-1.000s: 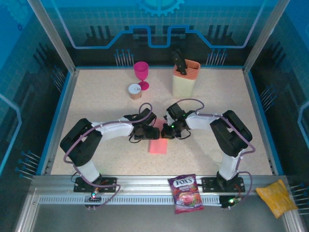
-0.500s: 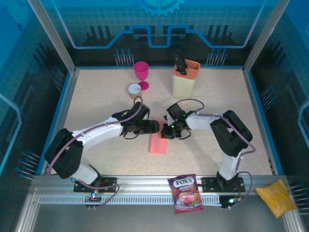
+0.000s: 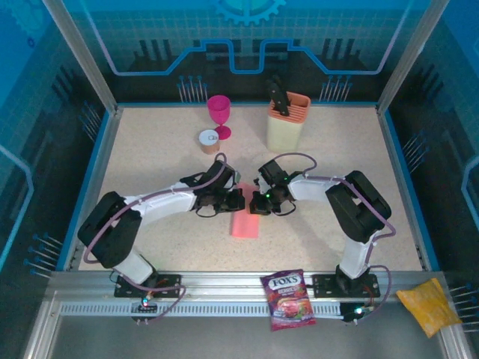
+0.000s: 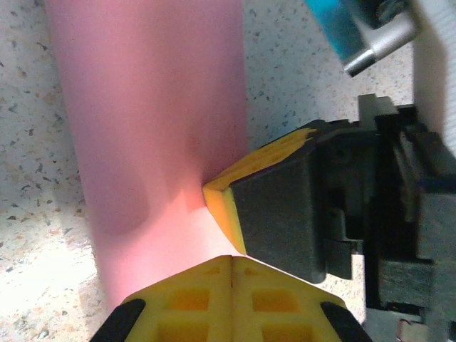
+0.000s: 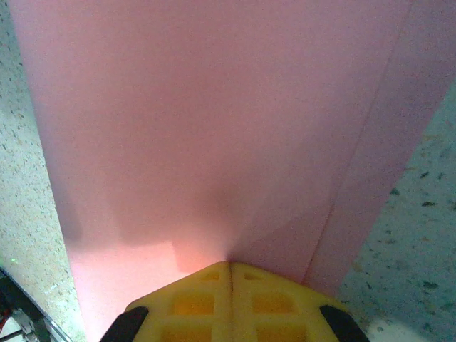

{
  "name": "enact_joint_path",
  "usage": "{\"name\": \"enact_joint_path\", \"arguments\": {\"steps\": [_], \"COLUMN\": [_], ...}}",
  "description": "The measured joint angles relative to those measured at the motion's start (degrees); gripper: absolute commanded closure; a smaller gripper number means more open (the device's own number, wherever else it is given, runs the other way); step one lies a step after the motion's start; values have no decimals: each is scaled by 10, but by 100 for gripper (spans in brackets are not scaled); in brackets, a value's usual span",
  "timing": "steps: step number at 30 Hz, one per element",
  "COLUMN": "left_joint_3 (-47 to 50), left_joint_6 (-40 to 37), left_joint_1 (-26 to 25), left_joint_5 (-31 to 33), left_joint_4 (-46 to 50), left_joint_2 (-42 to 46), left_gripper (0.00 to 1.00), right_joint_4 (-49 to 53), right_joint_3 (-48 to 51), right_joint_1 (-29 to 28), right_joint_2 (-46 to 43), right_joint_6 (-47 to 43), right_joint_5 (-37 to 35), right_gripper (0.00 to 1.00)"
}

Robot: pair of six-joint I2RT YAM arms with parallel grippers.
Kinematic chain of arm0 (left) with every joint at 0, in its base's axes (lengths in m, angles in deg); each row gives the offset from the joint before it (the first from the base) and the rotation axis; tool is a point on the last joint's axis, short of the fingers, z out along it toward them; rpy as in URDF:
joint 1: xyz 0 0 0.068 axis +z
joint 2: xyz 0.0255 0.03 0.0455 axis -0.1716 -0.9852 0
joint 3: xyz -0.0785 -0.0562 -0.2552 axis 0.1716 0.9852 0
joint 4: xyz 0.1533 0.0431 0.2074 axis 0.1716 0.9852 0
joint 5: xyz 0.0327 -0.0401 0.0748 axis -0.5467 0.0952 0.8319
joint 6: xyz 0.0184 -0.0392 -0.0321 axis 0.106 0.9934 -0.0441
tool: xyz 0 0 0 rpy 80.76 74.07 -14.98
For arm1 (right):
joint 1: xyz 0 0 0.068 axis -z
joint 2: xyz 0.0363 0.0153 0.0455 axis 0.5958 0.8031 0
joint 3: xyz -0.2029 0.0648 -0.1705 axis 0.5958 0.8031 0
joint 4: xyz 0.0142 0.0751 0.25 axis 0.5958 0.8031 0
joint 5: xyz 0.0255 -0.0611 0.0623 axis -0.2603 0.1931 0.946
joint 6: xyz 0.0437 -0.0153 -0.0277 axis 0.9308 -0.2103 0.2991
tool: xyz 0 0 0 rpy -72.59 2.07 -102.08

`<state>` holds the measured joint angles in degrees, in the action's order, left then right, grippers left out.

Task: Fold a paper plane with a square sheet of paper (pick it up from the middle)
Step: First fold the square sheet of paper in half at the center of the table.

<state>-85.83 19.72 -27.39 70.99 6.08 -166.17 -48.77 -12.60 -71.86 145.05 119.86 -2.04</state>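
**A:** Where is the sheet of paper (image 3: 245,223)?

**B:** It lies flat on the speckled table (image 3: 150,164), near the middle. It is folded into a long, narrow strip running from near to far. The two arms reach in from either side and meet over its far part.

**A:** And the left gripper (image 4: 231,261)?

**B:** Its fingers are pressed together with no gap between them. The tip is held above the strip, close to one long edge. I can't tell whether any paper is nipped between them.

**A:** The right gripper (image 5: 229,265)?

**B:** Much the same. Its fingers meet along a thin seam, with the tip over the paper, which spreads away ahead of it. In the left wrist view, its yellow tip touches the strip just beside the left one's tip.

**A:** What about materials?

**B:** The paper is thin, matte and salmon-pink. A straight crease runs along one long side, and there is a soft shadow at the fingertips. The pads (image 4: 192,303) are yellow with square moulded recesses, on black finger bodies. The tabletop is pale beige with dark flecks.
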Motion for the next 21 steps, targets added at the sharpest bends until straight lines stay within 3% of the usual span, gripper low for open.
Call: {"name": "enact_joint_path", "arguments": {"steps": [21], "left_joint_3": [55], "left_joint_6": [-2], "left_joint_1": [0], "left_joint_5": [27], "left_joint_4": [-27], "left_joint_2": [-47], "left_gripper": [97], "right_joint_4": [-17], "right_joint_3": [7], "right_joint_1": [1], "right_joint_2": [1], "right_joint_6": [-2], "right_joint_5": [11], "right_gripper": [100]}}
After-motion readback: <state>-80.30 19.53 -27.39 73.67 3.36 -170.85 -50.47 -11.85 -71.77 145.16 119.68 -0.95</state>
